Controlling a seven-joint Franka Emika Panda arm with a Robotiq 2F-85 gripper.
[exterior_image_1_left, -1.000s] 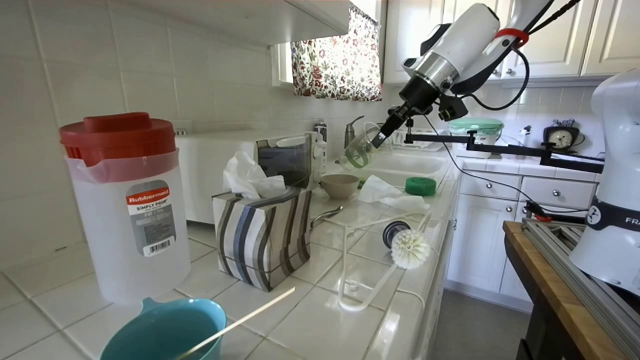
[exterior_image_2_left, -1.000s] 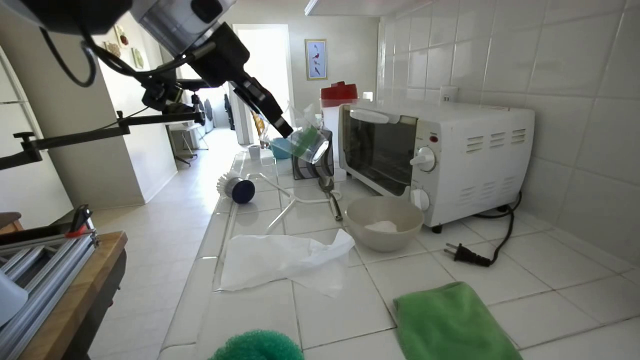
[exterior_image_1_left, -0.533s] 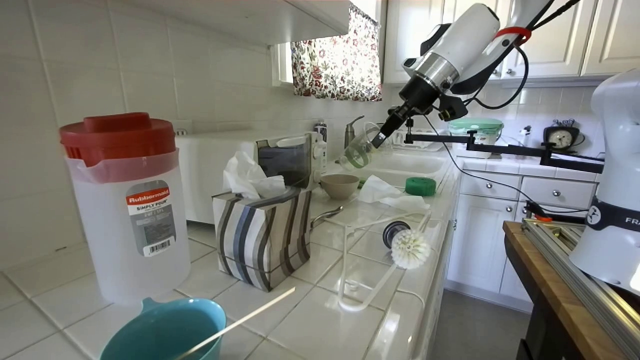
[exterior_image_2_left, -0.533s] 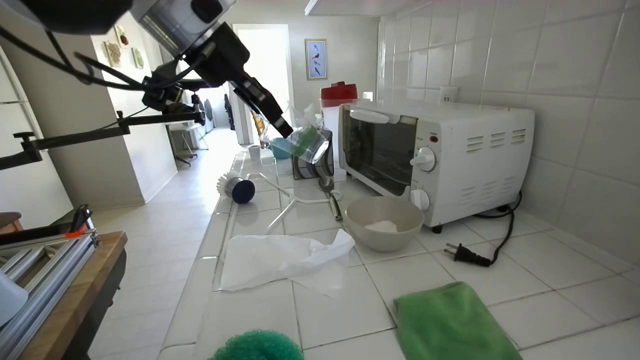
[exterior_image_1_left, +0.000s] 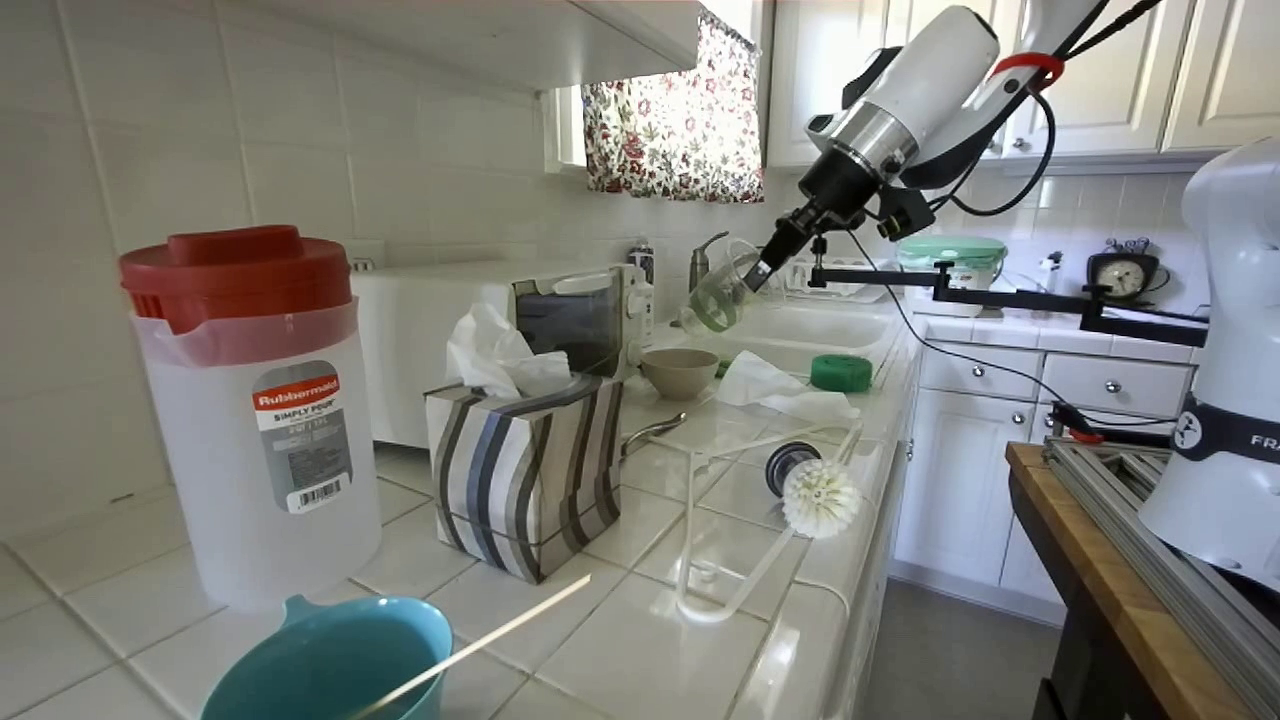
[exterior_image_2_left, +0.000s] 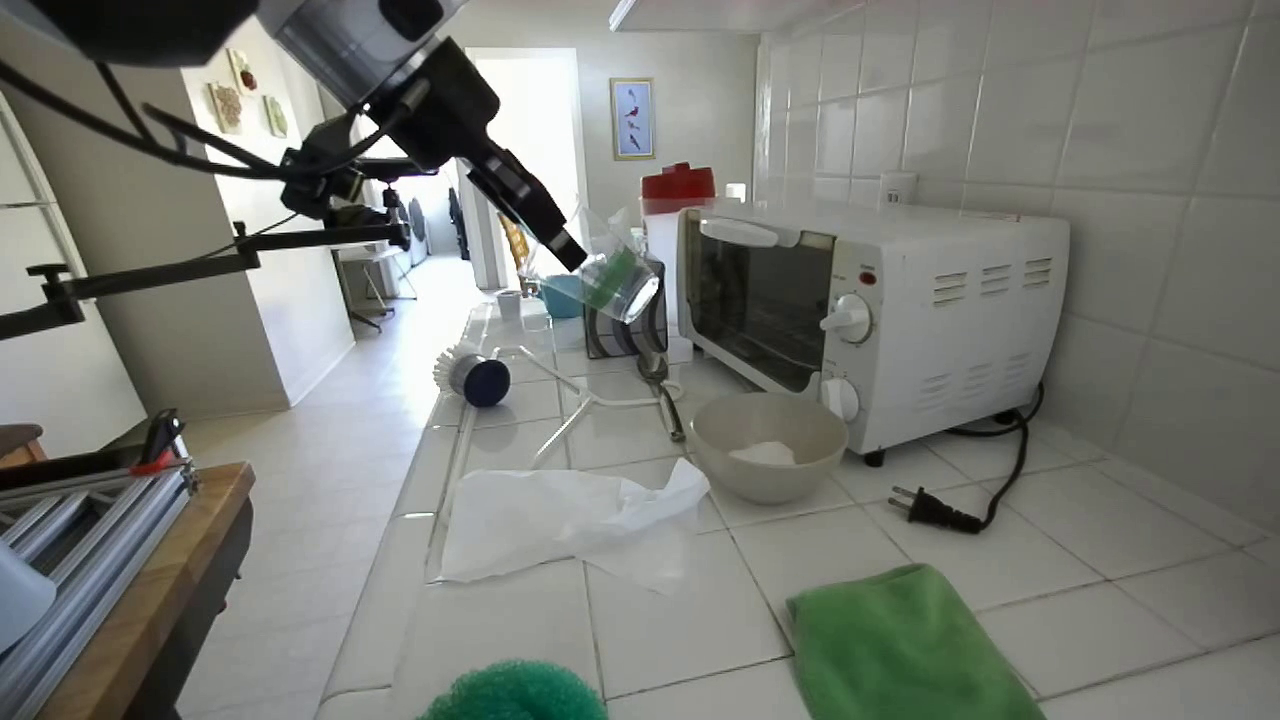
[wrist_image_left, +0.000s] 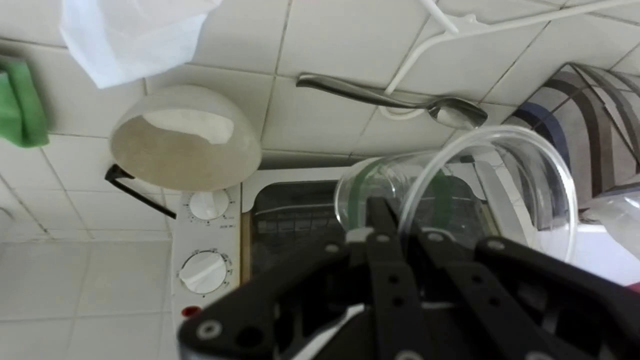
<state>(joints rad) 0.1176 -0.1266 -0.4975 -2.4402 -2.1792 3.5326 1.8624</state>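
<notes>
My gripper (wrist_image_left: 392, 215) is shut on the wall of a clear plastic cup (wrist_image_left: 356, 195) with a green band, near its rim. The cup hangs tilted in the air, base angled down and mouth turned up toward the wrist. In both exterior views the cup (exterior_image_1_left: 712, 305) (exterior_image_2_left: 618, 282) is seen at the tip of the gripper (exterior_image_1_left: 757, 277) (exterior_image_2_left: 570, 252). Below it on the tiled counter sits a beige bowl (exterior_image_2_left: 768, 480) with something white inside. A metal spoon (wrist_image_left: 360, 95) lies close to the bowl. The far side of the cup is partly hidden by the fingers.
A white toaster oven (exterior_image_2_left: 930, 310) stands against the wall beside the cup. Around lie a striped tissue box (exterior_image_1_left: 530, 470), white wire frame (exterior_image_1_left: 690, 540), scrub brush (exterior_image_1_left: 820, 497), paper towel (exterior_image_2_left: 570, 520), green cloth (exterior_image_2_left: 900, 640), red-lidded pitcher (exterior_image_1_left: 270, 420) and teal cup (exterior_image_1_left: 340, 650).
The cable hanging from the arm has shifted since a second ago. Gripper and cup have stayed in place; the things on the counter have not moved.
</notes>
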